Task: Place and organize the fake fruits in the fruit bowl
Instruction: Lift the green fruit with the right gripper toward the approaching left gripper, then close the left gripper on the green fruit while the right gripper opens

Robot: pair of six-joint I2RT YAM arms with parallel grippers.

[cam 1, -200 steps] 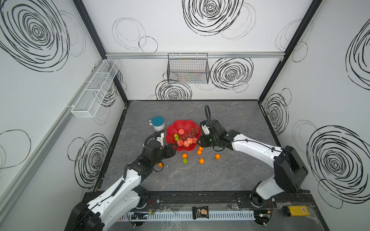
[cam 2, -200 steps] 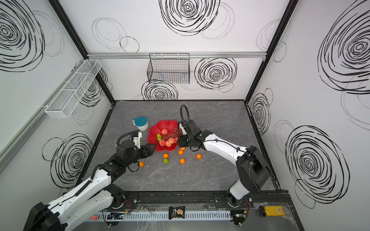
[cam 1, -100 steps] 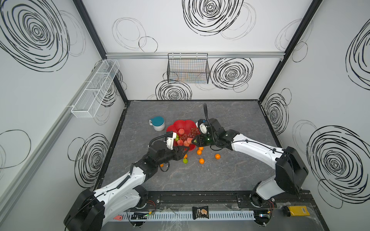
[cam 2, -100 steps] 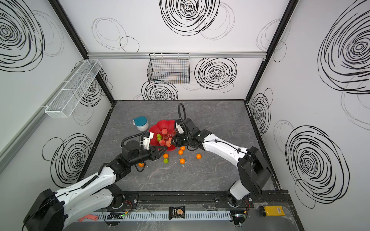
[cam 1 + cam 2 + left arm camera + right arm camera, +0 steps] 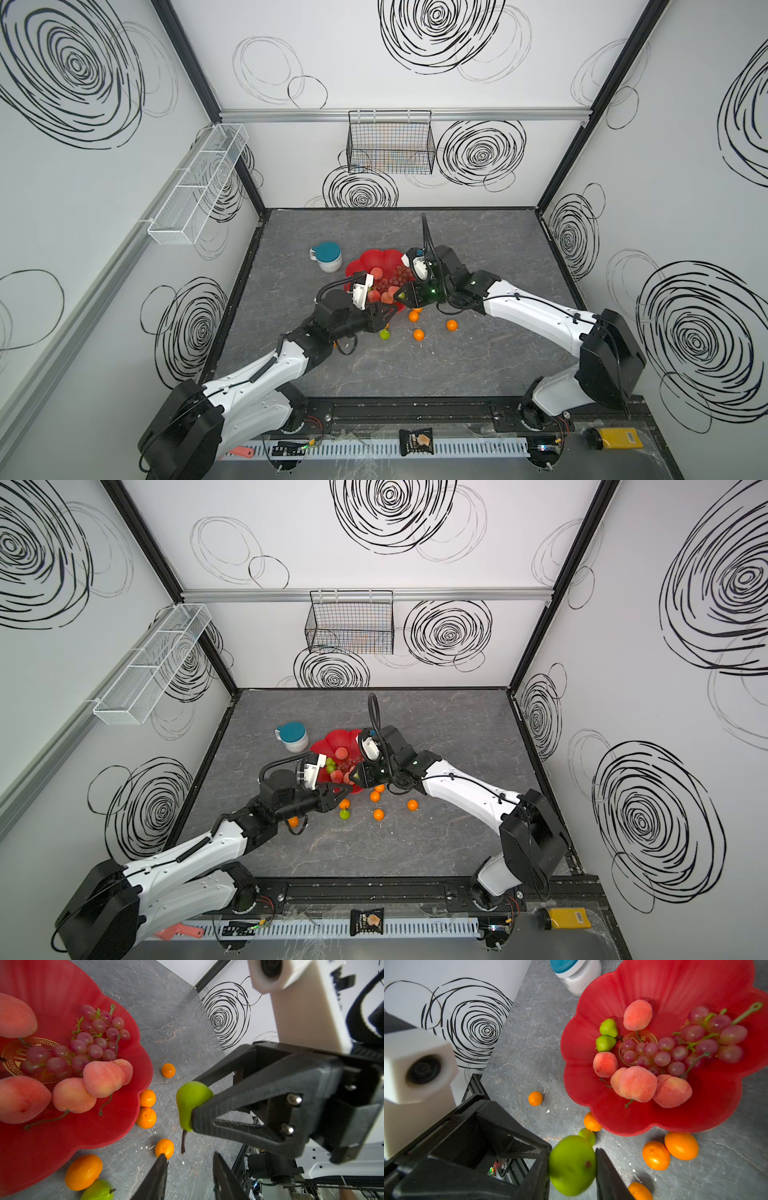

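Right wrist view: my right gripper [image 5: 572, 1159] clamps a pear [image 5: 571, 1174], left gripper [image 5: 189, 1156] gapes empty; peaches [image 5: 636, 1084], grapes [image 5: 685, 1047] in fruit bowl [image 5: 695, 985], oranges [image 5: 656, 1155] outside.

Pretty clearly a robotics lab test cell, not anybody's home. It's a boxed-in booth: white walls [image 5: 436, 83] scribbled with black spirals, black frame posts [image 5: 582, 137] in the corners and a grey stone-look tabletop [image 5: 374, 365] as the floor. Two white-and-black robot arms, left arm [image 5: 266, 374] and right arm [image 5: 532, 316], are bolted to a black rail [image 5: 415, 413] along the front. There's a slotted cable duct [image 5: 374, 449] with loose wiring there. A black wire basket [image 5: 390, 145] and a white mesh tray [image 5: 195, 187] hang on the walls.
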